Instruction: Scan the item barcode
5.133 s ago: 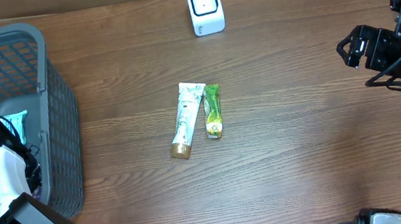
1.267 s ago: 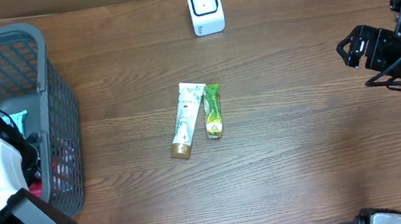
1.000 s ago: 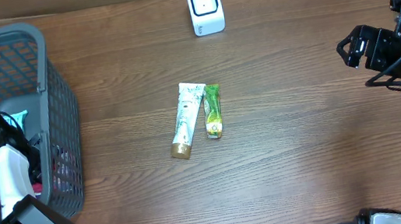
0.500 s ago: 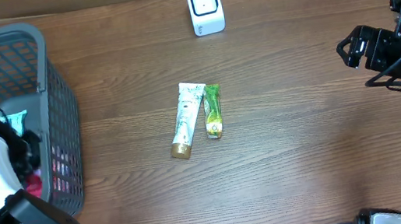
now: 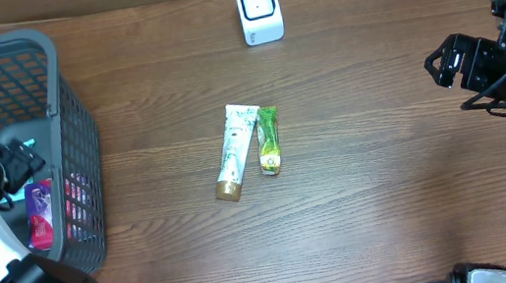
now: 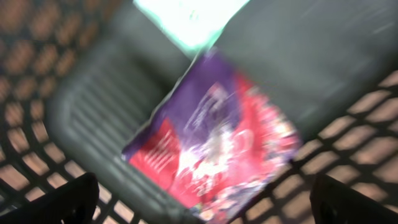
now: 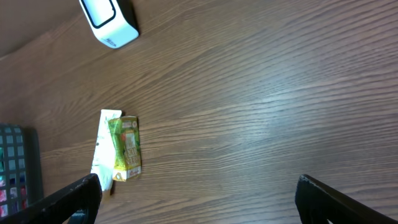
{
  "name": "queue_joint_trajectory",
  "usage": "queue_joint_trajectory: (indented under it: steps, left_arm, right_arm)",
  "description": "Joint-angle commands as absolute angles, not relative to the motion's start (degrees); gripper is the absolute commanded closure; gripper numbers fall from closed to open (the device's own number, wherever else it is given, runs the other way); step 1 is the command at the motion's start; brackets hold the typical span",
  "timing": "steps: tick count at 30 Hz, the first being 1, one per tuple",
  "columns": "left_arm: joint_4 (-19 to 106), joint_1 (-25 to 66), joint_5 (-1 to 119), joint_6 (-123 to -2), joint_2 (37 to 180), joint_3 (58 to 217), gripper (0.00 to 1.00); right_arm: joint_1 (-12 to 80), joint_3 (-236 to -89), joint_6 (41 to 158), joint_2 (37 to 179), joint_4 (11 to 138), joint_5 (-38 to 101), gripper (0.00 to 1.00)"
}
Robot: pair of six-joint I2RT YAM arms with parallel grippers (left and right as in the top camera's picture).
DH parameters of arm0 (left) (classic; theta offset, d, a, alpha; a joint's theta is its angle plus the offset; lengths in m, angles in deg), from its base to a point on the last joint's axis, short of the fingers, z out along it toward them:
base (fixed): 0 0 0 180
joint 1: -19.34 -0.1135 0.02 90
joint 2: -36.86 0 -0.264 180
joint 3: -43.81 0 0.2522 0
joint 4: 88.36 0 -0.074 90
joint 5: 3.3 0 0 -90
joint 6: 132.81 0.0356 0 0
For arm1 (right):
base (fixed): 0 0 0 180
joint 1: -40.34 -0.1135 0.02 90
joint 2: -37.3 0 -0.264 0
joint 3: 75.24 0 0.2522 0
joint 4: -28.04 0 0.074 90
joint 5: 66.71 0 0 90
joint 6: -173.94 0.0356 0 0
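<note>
My left gripper (image 6: pixel 208 210) hangs open over the grey basket (image 5: pixel 57 90), its fingers far apart. Below it a purple and red packet (image 6: pixel 211 143) lies free on the basket floor, blurred in the left wrist view. From overhead the packet (image 5: pixel 40 213) shows by the basket's right wall, with the left gripper (image 5: pixel 6 164) above it. The white scanner (image 5: pixel 259 9) stands at the table's back. My right gripper (image 5: pixel 445 63) is open at the far right, with nothing between its fingers.
A white tube (image 5: pixel 235 151) and a green packet (image 5: pixel 269 140) lie side by side mid-table, both in the right wrist view too, tube (image 7: pixel 102 146) and packet (image 7: pixel 126 149). A teal item (image 5: pixel 21 149) lies in the basket.
The left gripper, shut low in the basket before, has opened and lifted toward the left. The purple and red packet now lies uncovered on the basket floor. The right arm has not moved.
</note>
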State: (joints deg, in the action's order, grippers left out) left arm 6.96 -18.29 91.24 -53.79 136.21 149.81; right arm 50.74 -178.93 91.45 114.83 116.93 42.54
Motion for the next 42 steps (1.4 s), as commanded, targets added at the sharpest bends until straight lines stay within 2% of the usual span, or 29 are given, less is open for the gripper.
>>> queue_joint_trajectory:
  steps: [1, 6, 13, 16, 18, 19, 20, 22, 23, 32, 42]
  left_arm:
    - [9.8, -22.4, 89.8, -54.9, 136.2, 143.5, 0.0]
    - [17.2, -24.0, 89.6, -50.0, 136.2, 136.5, 0.02]
    - [28.8, -23.6, 89.4, -49.0, 136.2, 126.9, 0.01]
    - [33.4, -23.6, 89.4, -49.0, 136.2, 123.8, 0.07]
    - [35.1, -23.6, 89.4, -49.0, 136.2, 122.2, 0.2]
    - [35.9, -23.6, 89.4, -49.0, 136.2, 121.3, 0.33]
    - [36.4, -23.6, 89.4, -49.1, 136.2, 120.7, 0.55]
    - [37.1, -23.6, 89.4, -49.3, 136.2, 119.8, 0.89]
    - [37.1, -23.6, 89.4, -49.5, 136.2, 119.7, 0.96]
    - [29.9, -23.6, 87.1, -49.6, 136.2, 127.0, 0.96]
    - [6.5, -22.4, 85.6, -49.2, 136.2, 159.5, 0.96]
  right_arm:
    - [50.4, -180.1, 91.2, 114.6, 116.7, 42.4, 0.0]
    - [50.4, -180.1, 91.1, 114.6, 116.7, 42.4, 0.0]
    - [50.4, -180.1, 91.1, 114.6, 116.7, 42.4, 0.0]
    - [50.4, -180.1, 91.1, 114.6, 116.7, 42.4, 0.0]
    - [50.4, -180.1, 91.1, 114.6, 116.7, 42.4, 0.0]
    - [50.4, -180.1, 91.1, 114.6, 116.7, 42.4, 0.0]
    - [50.4, -180.1, 91.1, 114.6, 116.7, 42.4, 0.0]
    - [50.4, -180.1, 91.1, 114.6, 116.7, 42.4, 0.0]
    - [50.4, -180.1, 91.1, 114.6, 116.7, 42.4, 0.0]
    - [50.4, -180.1, 91.1, 114.6, 116.7, 42.4, 0.0]
    - [50.4, -180.1, 91.1, 114.6, 116.2, 42.4, 0.0]
